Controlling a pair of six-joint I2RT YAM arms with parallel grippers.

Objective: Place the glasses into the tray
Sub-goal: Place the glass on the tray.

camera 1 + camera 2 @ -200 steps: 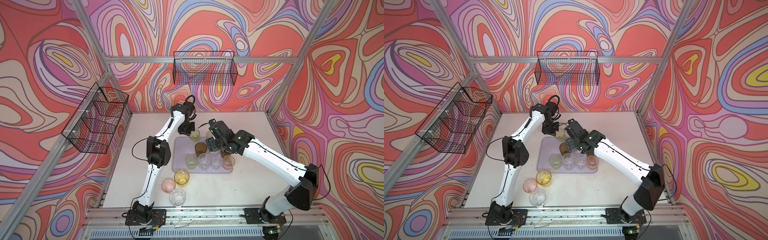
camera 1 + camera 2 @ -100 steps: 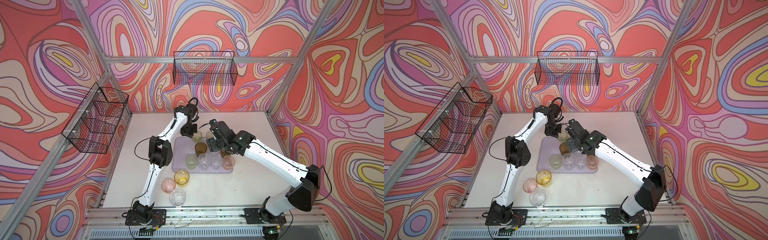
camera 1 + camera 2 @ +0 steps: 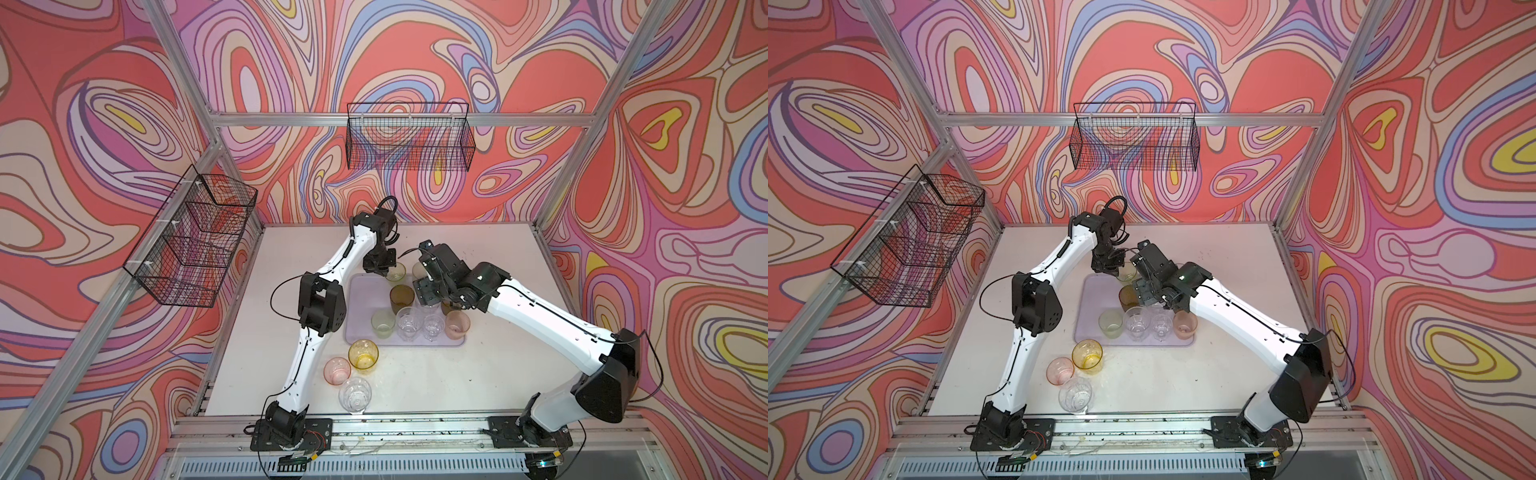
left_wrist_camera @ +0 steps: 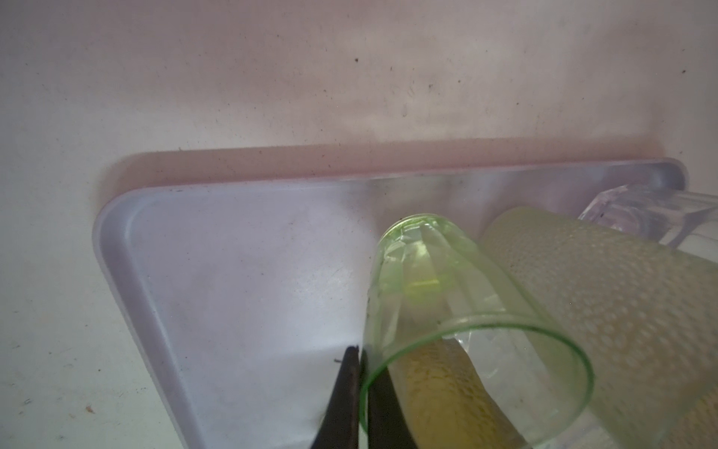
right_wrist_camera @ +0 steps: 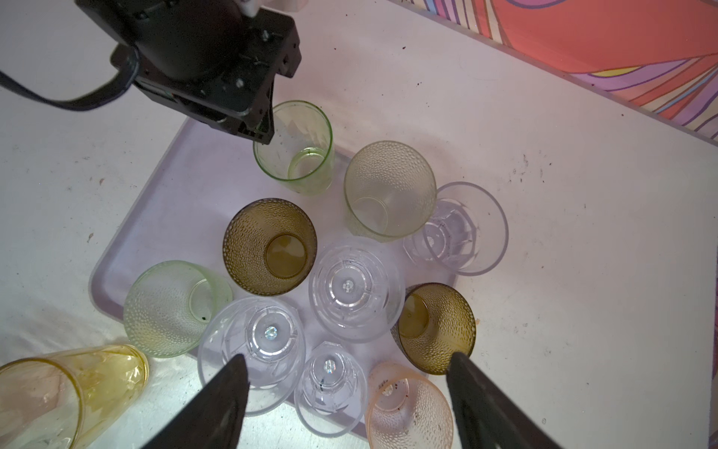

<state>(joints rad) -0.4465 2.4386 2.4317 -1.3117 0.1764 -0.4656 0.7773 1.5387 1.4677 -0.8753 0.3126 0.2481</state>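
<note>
Glasses (image 3: 405,322) crowd the tray (image 3: 363,299), and three more wait on the table (image 3: 457,374) up front. Left jaws are clenched on the rim of the green glass (image 4: 447,291), its base low over the tray's far edge; touching or not, I can't tell. Trouble spot: the dotted glass (image 4: 602,291) stands just beside it, so a tilted release or a careless pull-out could topple either, or the base could catch the tray's rim and tip out. Right jaws hang spread wide and empty above the clear glasses (image 5: 349,287); dropping there would clip them. Against a second ago, the left arm has carried the green glass slightly further in, and the right arm has barely moved.
</note>
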